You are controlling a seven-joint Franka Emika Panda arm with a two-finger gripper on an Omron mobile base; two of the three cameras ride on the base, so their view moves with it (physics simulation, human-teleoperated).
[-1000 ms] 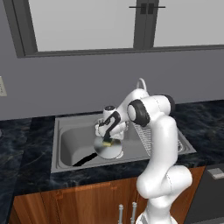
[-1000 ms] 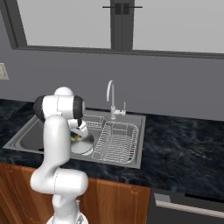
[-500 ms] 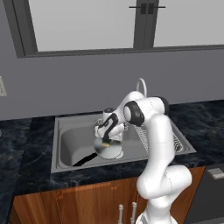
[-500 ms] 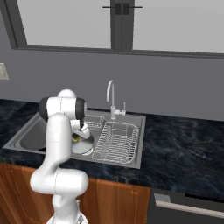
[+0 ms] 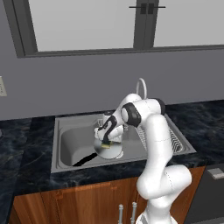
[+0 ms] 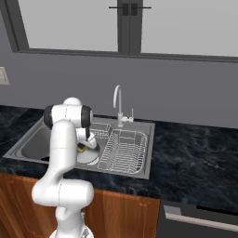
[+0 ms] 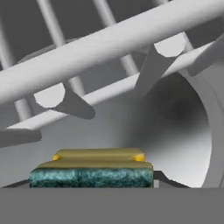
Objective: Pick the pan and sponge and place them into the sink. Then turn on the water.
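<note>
Down in the left base view, the wide grey stainless steel sink (image 5: pixel 65 142) already holds the round silver-grey metal frying pan (image 5: pixel 109 150), its black handle trailing toward the front-left, and the two-finger gripper (image 5: pixel 106 142) hangs just above it, clamped on the small yellow sponge with a dark green top (image 5: pixel 106 143). From the right base view, the sponge (image 6: pixel 82 148) sits low over the pan (image 6: pixel 88 155), beside the wire dish rack (image 6: pixel 122 148) and before the curved silver gooseneck faucet (image 6: pixel 118 103). Close up in the hand view, the sponge (image 7: pixel 92 173) lies between the jaws. Best to release low, then lift straight clear.
</note>
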